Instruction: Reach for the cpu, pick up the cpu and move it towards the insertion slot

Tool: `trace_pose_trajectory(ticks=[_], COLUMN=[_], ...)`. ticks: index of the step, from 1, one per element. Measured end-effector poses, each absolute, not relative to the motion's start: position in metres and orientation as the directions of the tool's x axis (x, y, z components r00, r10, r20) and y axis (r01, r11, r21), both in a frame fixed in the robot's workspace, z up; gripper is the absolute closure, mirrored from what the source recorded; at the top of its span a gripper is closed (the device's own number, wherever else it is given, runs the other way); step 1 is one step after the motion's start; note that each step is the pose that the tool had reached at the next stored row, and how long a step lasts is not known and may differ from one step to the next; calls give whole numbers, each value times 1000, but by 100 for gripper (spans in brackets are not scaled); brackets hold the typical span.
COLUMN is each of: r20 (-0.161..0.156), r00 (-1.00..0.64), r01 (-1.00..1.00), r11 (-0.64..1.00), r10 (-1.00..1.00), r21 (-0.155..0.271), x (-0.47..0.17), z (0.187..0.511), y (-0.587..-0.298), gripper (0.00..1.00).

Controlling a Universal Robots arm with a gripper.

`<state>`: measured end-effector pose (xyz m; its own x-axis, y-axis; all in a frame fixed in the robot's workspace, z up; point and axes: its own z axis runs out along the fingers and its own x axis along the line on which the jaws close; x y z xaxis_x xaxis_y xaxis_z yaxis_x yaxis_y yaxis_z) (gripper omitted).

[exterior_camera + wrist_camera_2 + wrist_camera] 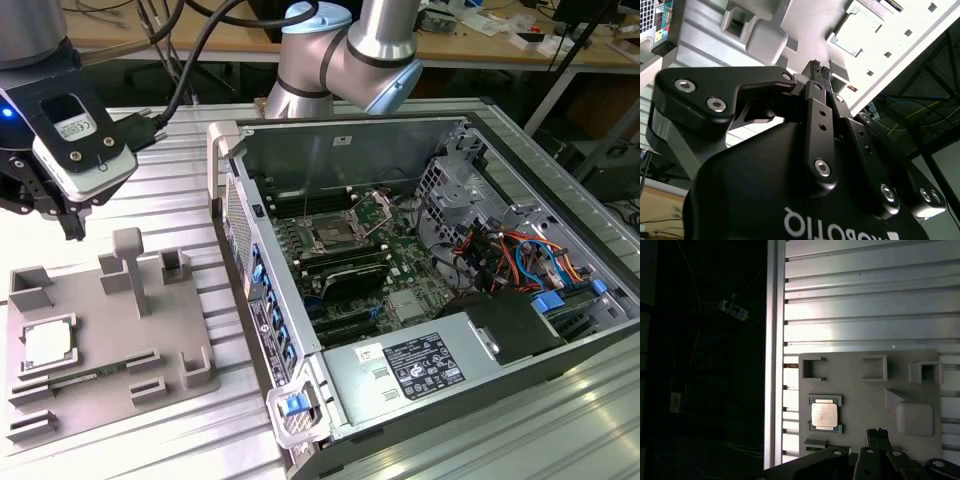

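The thin square cpu (pixel 48 345), pale silver metal lid, lies flat in a recess of the matt grey plastic plate (pixel 110 325), at eight o'clock in the exterior view. In the second wrist view the black gripper (pixel 820 67), white lettering on its body, has its fingertips together, holding nothing. The shiny-framed square insertion slot (pixel 330 235) sits at two o'clock from the cpu, inside the open metal computer case (pixel 330 150)

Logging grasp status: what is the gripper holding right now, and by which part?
Nothing. The gripper has its jaws shut, empty; the cpu lies on the grey plate, apart from it.
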<state>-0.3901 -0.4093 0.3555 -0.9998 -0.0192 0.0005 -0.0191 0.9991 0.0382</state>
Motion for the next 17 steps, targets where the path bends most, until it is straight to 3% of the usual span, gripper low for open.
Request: trace_pose_trajectory(ticks=[17], r20=[1], r00=[-1000], r01=[-19], r11=[999], r10=[-19], r21=[38], x=[-394], z=[355], y=[-409], gripper=[89])
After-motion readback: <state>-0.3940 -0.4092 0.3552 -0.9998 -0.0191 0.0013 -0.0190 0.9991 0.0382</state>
